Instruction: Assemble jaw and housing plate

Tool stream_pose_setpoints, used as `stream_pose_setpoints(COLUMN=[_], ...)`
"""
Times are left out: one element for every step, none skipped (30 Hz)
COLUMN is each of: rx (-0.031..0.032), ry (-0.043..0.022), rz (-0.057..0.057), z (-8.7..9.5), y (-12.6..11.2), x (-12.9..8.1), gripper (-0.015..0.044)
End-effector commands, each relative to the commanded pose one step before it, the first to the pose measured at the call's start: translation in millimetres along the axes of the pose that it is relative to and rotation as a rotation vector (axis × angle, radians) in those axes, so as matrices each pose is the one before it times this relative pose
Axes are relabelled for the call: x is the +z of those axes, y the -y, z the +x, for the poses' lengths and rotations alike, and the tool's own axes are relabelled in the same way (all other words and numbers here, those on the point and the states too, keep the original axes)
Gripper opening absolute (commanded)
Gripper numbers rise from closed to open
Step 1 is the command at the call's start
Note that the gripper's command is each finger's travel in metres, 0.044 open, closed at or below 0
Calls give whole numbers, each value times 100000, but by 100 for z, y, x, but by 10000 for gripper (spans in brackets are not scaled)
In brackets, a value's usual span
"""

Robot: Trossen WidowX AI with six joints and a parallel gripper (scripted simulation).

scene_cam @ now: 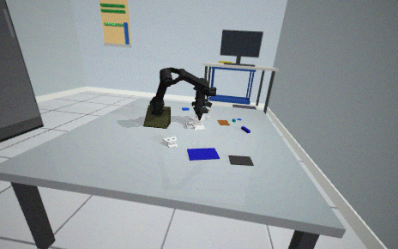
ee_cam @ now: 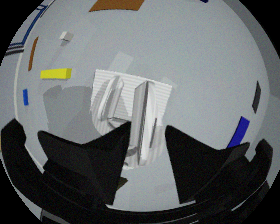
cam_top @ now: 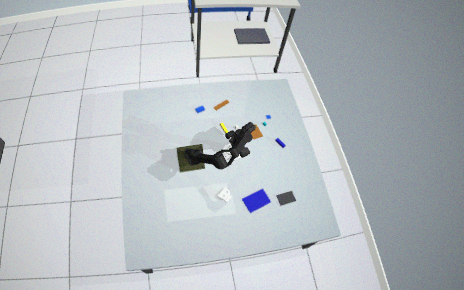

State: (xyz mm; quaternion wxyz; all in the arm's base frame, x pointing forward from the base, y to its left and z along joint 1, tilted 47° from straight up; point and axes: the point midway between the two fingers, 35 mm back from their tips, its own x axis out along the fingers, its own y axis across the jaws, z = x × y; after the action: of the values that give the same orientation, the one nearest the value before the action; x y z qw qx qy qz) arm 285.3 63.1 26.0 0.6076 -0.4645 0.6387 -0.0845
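Note:
A white base with a ribbed plate lies on the table in front of the arm. In the wrist view one white jaw stands at the left of the base. My gripper points down and is shut on the other white jaw, which appears over the right part of the base. Whether that jaw sits on its pin and the teeth mesh cannot be told. The fingertips are hidden in the top view. The white housing plate with holes rests on the table, apart from the base.
A yellow bar and small white block lie near the base. An orange plate and dark blue bar lie beyond. A blue plate and dark grey plate lie beside the housing plate.

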Motion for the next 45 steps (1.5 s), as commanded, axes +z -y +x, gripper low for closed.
stream_pose_setpoints(rx=[-406,-6,-7,-8,-10,-11,-12,-13,-14,-15,-17,-18,-19,-20,-21,-22,-23,-19,-12,-4,0,0,0,0,0,0,0,0,0,0,0,0,0,0,0,0,0,0,-1,-2,-3,-4,-3,-2,-1], ry=[-794,0,-1,-2,-3,-4,-5,-6,-6,-7,-8,-9,-10,-11,-12,-13,-14,-12,-7,-3,0,0,0,0,0,0,0,0,0,0,0,0,0,0,0,0,0,0,0,-1,-1,-2,-2,-1,0], rz=[-834,-5,-4,-4,-4,-4,-4,-3,-3,-3,-3,-3,-3,-2,-2,-2,-2,-1,-1,0,0,0,0,0,0,0,0,0,0,0,0,0,0,0,0,0,0,0,-16,-48,-80,-103,-80,-48,-16], z=[992,163,163,163,162,162,162,162,161,161,161,160,160,160,159,159,159,127,76,25,0,0,0,0,0,0,0,0,0,0,0,0,0,0,0,0,0,0,13,38,63,81,63,38,13], y=[-59,2,2,2,2,2,2,2,2,2,2,3,3,3,3,3,3,2,1,0,0,0,0,0,0,0,0,0,0,0,0,0,0,0,0,0,0,0,0,0,0,1,0,0,0], x=[-134,0,-1,-2,-3,-4,-5,-6,-8,-9,-10,-11,-12,-13,-14,-15,-16,-14,-9,-3,0,0,0,0,0,0,0,0,0,0,0,0,0,0,0,0,0,0,0,0,-1,-1,-1,-1,0], gripper=[134,134,134,134,134,134,134,134,134,134,134,134,134,134,134,134,134,134,134,134,134,134,134,134,134,134,134,134,134,134,134,134,134,134,134,134,134,134,134,134,134,134,134,134,134])
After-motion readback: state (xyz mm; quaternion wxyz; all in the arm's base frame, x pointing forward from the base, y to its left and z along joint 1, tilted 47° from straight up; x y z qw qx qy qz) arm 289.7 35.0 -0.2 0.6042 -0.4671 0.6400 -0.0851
